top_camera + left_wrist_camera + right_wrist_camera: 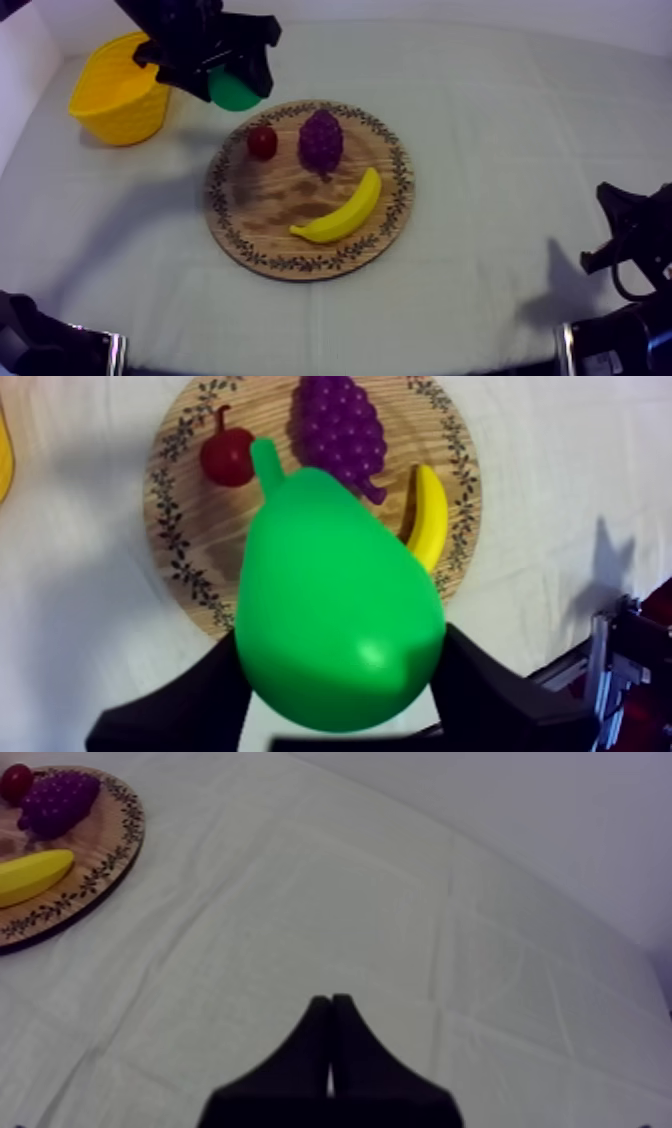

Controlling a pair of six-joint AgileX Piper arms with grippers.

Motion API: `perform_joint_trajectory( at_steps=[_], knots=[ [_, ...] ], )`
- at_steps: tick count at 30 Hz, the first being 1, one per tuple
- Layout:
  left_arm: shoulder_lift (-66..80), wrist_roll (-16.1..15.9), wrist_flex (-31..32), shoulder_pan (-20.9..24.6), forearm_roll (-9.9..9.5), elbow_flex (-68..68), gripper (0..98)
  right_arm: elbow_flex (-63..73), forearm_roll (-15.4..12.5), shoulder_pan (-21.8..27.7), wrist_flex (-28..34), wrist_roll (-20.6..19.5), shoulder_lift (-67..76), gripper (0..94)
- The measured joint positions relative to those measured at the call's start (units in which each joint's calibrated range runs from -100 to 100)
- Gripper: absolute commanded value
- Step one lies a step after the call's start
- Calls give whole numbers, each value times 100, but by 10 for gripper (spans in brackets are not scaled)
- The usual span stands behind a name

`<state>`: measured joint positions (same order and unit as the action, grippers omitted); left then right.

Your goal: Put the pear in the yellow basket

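Left gripper (228,78): clamped on the pear (236,90), its 2 black fingers (190,701) hugging the fat end, stem pointing away from the wrist.
Pear: up in the air, off the wooden board (400,190), right in that grip by the board's edge on the basket side.
Yellow basket (115,95): just beside the left gripper, apart from the board.
Below the gripper: small red fruit (262,141), grapes (321,140) and banana (340,215), all 3 lying on the board.
Right gripper (331,1007): fingers pressed together on nothing, low over bare cloth (400,902), board well off to its side.
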<state>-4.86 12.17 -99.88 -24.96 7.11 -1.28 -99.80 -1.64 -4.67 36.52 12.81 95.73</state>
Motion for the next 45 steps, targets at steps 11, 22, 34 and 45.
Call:
perform_joint_trajectory(
  at_steps=[11, 22, 34, 45],
  knots=[
    [-162, -323, 11, 658, -132, -208, 562, 0, 0, 0, 0, 0, 0, 2],
    [-527, -690, 17, 1605, -329, -661, 545, 0, 0, 0, 0, 0, 0, 2],
    [-919, -795, 8, 2429, -367, -1276, 531, 0, 0, 0, 0, 0, 0, 2],
    [-1082, -863, 24, 2765, -374, -1611, 514, 0, 0, 0, 0, 0, 0, 2]
  ],
)
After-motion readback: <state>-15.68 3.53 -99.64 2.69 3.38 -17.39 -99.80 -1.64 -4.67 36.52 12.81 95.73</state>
